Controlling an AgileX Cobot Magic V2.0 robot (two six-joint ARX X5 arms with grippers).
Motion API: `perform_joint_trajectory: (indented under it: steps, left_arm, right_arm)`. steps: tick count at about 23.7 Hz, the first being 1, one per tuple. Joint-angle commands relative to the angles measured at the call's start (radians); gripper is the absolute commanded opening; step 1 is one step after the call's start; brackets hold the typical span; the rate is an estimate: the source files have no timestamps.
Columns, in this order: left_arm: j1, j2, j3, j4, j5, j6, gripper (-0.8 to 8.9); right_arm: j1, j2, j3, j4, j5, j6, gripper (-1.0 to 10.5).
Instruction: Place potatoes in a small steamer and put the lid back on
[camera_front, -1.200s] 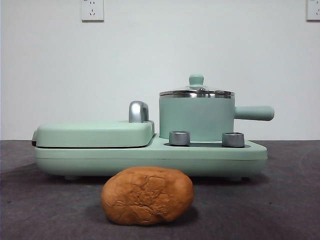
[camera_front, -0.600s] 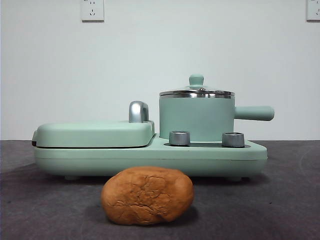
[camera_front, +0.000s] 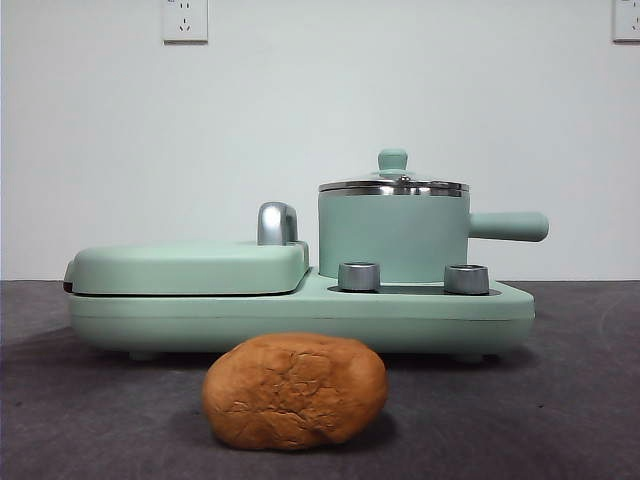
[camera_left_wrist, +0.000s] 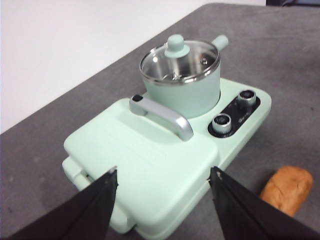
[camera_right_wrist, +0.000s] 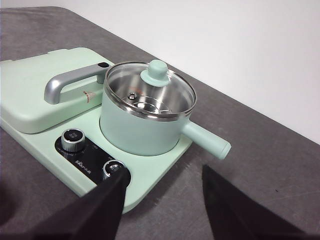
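Note:
One orange-brown, crusty bread roll (camera_front: 295, 391) lies on the dark table in front of the mint-green cooker; the left wrist view shows it too (camera_left_wrist: 286, 188). The small steamer (camera_front: 393, 238) stands on the cooker's right half, handle pointing right, with the glass lid (camera_front: 393, 183) sitting on it. The steamer (camera_right_wrist: 145, 127) and lid (camera_right_wrist: 150, 92) also show from the right wrist. My left gripper (camera_left_wrist: 163, 177) hangs open above the griddle end. My right gripper (camera_right_wrist: 162, 175) is open, high above the cooker's knob side. Neither arm appears in the front view.
The cooker base (camera_front: 300, 318) carries a flat griddle cover (camera_front: 190, 267) with a steel handle (camera_front: 277, 222) on its left half, and two steel knobs (camera_front: 359, 276) in front of the steamer. A white wall with sockets stands behind.

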Motion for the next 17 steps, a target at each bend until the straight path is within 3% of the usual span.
perform_joint_trajectory:
  steps: [1,8,17]
  left_arm:
    - [-0.01,0.029,0.018,0.065,0.0,-0.084,2.99]
    - [-0.061,0.142,0.018,0.265,-0.01,-0.215,2.98]
    - [-0.18,0.327,0.018,0.535,-0.068,-0.25,2.71]
  right_arm:
    - [0.004,0.004,0.016,0.008,-0.002,-0.005,2.4]
    - [0.004,0.004,0.016,0.008,0.0,-0.005,2.4]
    - [0.004,0.004,0.016,0.008,0.0,-0.005,2.4]
